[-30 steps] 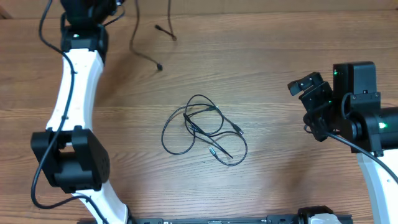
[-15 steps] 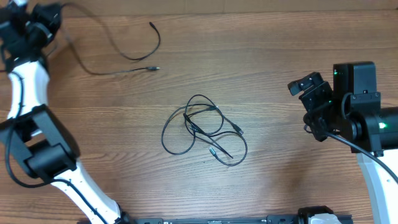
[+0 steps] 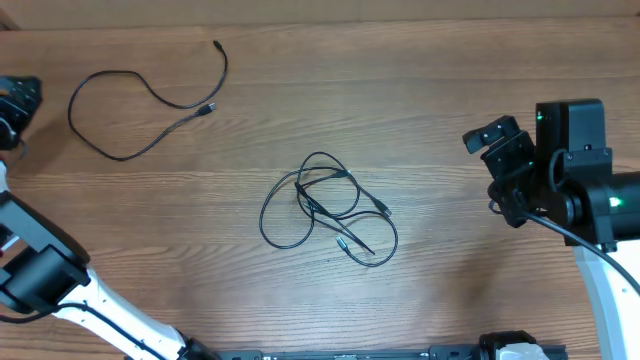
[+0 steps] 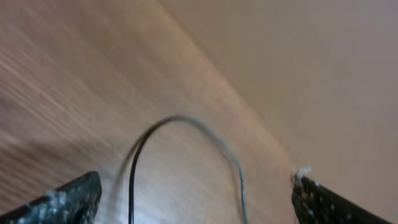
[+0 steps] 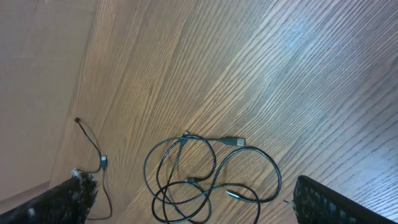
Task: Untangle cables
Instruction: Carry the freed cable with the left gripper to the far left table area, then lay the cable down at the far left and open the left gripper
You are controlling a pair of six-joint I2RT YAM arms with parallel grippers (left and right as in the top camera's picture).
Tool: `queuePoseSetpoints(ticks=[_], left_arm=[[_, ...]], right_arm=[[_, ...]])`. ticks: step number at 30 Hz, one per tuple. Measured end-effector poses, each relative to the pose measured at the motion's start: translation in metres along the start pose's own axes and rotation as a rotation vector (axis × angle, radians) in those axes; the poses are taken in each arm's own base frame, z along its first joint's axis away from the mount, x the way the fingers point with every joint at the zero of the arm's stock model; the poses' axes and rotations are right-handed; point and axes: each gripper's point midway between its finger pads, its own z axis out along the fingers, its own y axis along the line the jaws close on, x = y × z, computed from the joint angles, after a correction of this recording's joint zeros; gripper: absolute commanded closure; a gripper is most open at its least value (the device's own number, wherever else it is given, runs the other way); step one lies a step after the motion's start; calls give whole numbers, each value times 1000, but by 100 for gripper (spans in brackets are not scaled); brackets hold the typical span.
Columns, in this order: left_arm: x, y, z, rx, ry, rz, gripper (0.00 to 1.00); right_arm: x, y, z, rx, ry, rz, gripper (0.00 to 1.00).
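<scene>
Left gripper (image 4: 193,186) jaws wide apart, holding nothing. Wrist cam is blurry, but a cable loop lies on the worktop (image 3: 450,60) in the gap, not pinched. That single cable (image 3: 121,157) sits far up-left of the tangle (image 3: 320,205), well apart, prob parked there so it can't re-snag. Tangle is mid-worktop: overlapping loops w/ small plugs (image 3: 384,210) poking out on its right side. Looks like two cords crossed, can't count for sure. Right gripper (image 5: 193,185) also apart, empty, hovering to the right of the tangle w/ its cam facing it, prob staged for the next pull. Approx one of three cables freed. Next grab should take a plug end, not mid-loop, else the knot may tighten.
</scene>
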Motion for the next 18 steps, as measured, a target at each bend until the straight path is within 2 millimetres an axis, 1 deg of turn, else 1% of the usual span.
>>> queuePoseSetpoints(ticks=[1,3,4,7,9,14,15,17,18], left_arm=[[17,2,2,-18,62,3,8],[41,1,6,-49,146,37,0],[56,0,9,-75,194,58,0],[84,-5,19,-159,276,141,0],[96,-8,26,-222,308,198,2],[113,-18,43,-321,333,342,0],[116,-17,47,-331,336,362,0],[123,-9,55,-360,350,383,0],[129,1,60,-384,362,387,0]], right_arm=[[0,0,0,-1,-2,0,0],[0,0,0,0,0,0,0],[0,0,0,0,-1,0,0],[0,0,0,0,0,0,0],[0,0,0,1,-1,1,0],[0,0,0,1,-1,0,0],[0,0,0,1,0,0,0],[0,0,0,1,-1,0,0],[0,0,0,1,-1,0,0]])
